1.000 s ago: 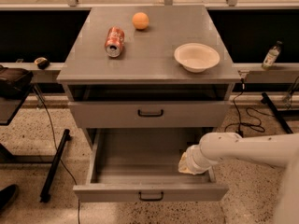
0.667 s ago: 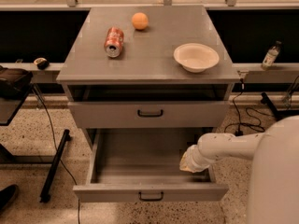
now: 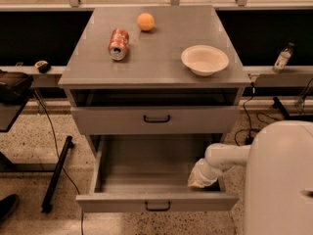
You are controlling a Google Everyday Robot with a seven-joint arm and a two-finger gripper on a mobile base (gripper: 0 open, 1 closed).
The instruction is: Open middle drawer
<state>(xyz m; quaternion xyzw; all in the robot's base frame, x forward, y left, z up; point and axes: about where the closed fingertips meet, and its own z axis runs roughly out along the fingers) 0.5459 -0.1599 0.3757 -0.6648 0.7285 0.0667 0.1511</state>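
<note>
The drawer (image 3: 117,203) is pulled out below the worktop's (image 3: 156,65) front edge. The gripper (image 3: 201,176) sits inside it at the right. It is closed.

My pale cream gripper (image 3: 199,176) sits inside the right end of the open grey metal bottom drawer (image 3: 112,203), on my white arm (image 3: 230,155). Above it, the grey metal middle drawer (image 3: 107,120) has a plain flat front and a small black bar handle (image 3: 156,118). The flat grey cabinet top (image 3: 161,62) has no pattern. On it are a red soda can with white markings (image 3: 118,44), a round orange fruit (image 3: 145,21) and a cream bowl (image 3: 204,60). The stone floor (image 3: 29,146) is beige with dark speckles.
</note>
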